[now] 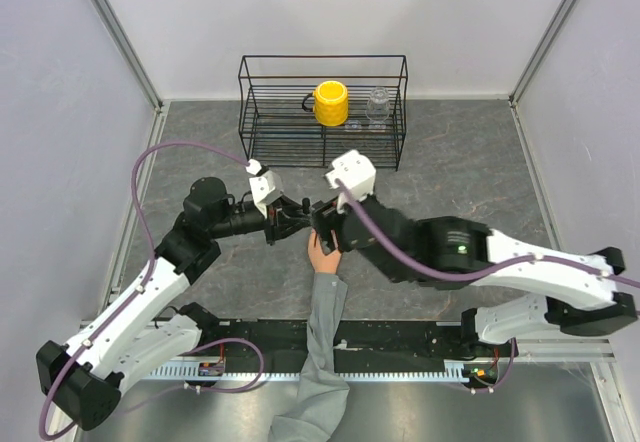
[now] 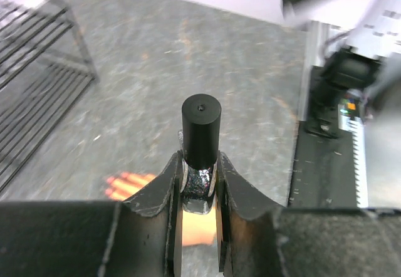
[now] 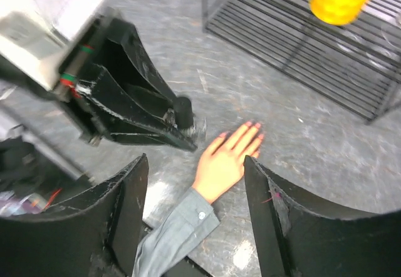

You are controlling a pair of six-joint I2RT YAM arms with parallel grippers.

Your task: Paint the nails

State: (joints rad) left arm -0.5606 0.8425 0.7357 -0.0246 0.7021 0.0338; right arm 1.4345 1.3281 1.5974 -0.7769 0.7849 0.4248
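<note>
My left gripper (image 2: 199, 172) is clamped on the polish bottle (image 2: 200, 133), black cap up, at 10 o'clock of the mannequin hand (image 3: 222, 161); my right gripper (image 3: 195, 162) is spread apart above it.

1. no text, number or brand can be read in any view.
2. the small bottle (image 2: 199, 186) shows only a glittery patch, no legible letters.
3. the ticked white strip (image 2: 358, 164) carries marks but no readable numerals.
4. the small orange and green patch (image 2: 346, 109) on a black unit is too blurred to read.
</note>
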